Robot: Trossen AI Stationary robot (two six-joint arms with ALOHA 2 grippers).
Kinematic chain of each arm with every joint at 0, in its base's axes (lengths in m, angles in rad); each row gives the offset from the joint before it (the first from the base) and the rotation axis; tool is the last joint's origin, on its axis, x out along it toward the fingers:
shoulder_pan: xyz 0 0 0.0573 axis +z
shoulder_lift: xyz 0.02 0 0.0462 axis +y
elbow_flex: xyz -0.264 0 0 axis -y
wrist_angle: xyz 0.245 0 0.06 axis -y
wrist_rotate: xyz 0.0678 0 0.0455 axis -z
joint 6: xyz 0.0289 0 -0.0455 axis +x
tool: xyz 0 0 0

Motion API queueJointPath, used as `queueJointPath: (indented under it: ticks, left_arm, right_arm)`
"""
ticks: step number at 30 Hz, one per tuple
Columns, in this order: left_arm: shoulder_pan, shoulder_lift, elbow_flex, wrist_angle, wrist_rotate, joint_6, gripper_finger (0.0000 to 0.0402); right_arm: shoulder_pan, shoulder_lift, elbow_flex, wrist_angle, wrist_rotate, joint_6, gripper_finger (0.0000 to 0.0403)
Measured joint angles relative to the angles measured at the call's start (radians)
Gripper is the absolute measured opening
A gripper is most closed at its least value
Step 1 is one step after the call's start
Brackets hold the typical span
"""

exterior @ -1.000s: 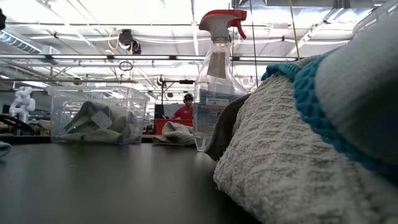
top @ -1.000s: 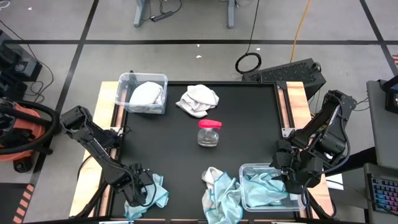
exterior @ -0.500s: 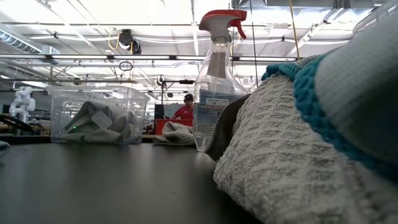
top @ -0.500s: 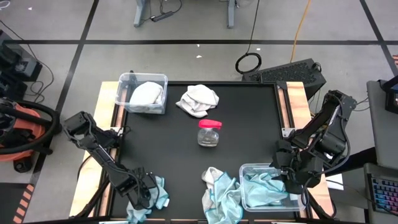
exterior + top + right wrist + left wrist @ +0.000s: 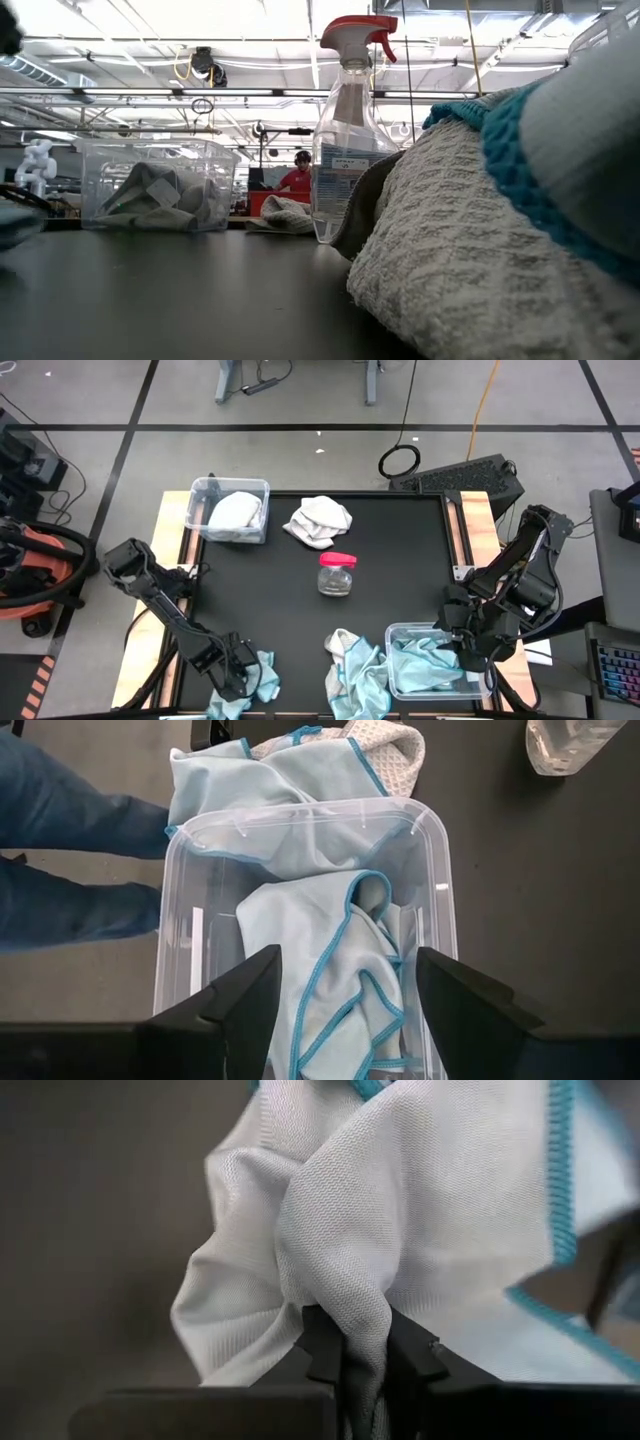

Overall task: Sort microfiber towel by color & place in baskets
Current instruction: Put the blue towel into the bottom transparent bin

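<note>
Light blue microfiber towel with a teal hem point(image 5: 400, 1210) lies at the table's near left edge, and we see the left gripper point(image 5: 240, 678) clamped on a fold of it. Our right gripper point(image 5: 478, 653) hangs with its fingers spread over the clear plastic rectangular basket point(image 5: 440, 850) at the near right, where another light blue cloth point(image 5: 340, 970) lies.

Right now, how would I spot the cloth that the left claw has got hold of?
Start at the black table and go to its near left corner, far from both clear bins. There the left gripper is pinched shut on a light blue towel. It lies alone, apart from the heap of cloths by the near bin.
</note>
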Motion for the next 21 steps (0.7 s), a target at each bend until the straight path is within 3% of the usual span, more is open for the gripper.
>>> queueJointPath:
  ticks: [9,21]
  left_arm:
    - [0.086,-0.046,0.103,-0.003,-0.122,0.151,0.0033]
    - [0.207,-0.052,0.292,-0.055,-0.196,0.412,0.0033]
  right_arm:
    - [0.0,0.0,0.0,0.038,0.004,-0.018,0.0222]
    - [0.0,0.0,0.0,0.165,0.065,-0.065,0.0222]
